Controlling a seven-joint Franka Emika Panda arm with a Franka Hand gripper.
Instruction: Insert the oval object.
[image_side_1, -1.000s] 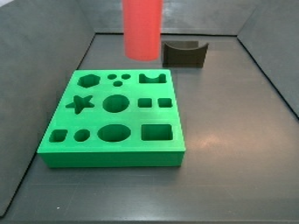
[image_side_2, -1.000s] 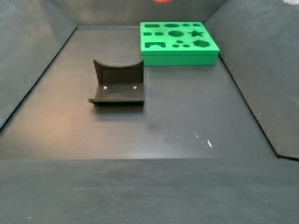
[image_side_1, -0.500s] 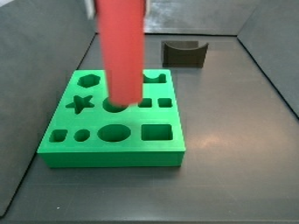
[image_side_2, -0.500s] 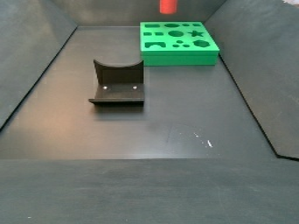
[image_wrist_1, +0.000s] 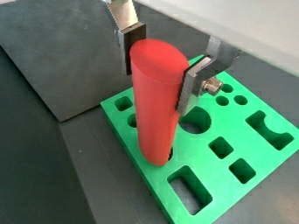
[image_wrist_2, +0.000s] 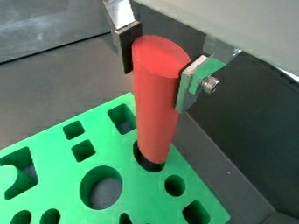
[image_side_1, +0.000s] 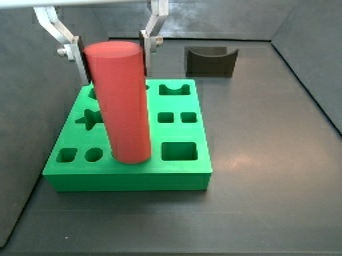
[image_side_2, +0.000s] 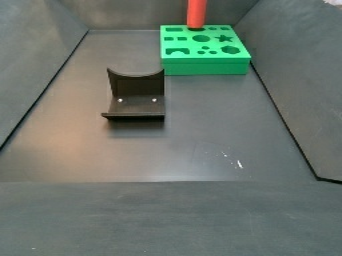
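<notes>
Both wrist views show the gripper (image_wrist_1: 163, 58) closest: two silver fingers (image_wrist_2: 194, 71) sit either side of the top of the red peg (image_wrist_1: 156, 101), apparently touching it, so grasping the peg as far as I can tell. The peg stands upright with its lower end at or in a hole of the green block (image_wrist_1: 263, 162); depth inside cannot be told. A wrist view (image_wrist_2: 160, 96) shows the peg's foot at a hole near the block's edge, with round and square holes around it.

A side view shows the peg (image_side_1: 118, 100) standing on the block (image_side_1: 181, 170), hiding the middle-left holes, with the fingers (image_side_1: 155, 22) reaching down from above on both sides of its top. Here too the fingers sit right against the peg, apparently in contact. Behind the block sits a small dark arch-cut piece (image_side_1: 211, 60) on the desk (image_side_1: 274, 160), well apart.

In a side view from far off, only the peg's lower part (image_side_2: 195, 12) shows above the block (image_side_2: 205, 48); the gripper is cut off. The fixture (image_side_2: 134, 94) stands mid-desk, well clear of the block.
</notes>
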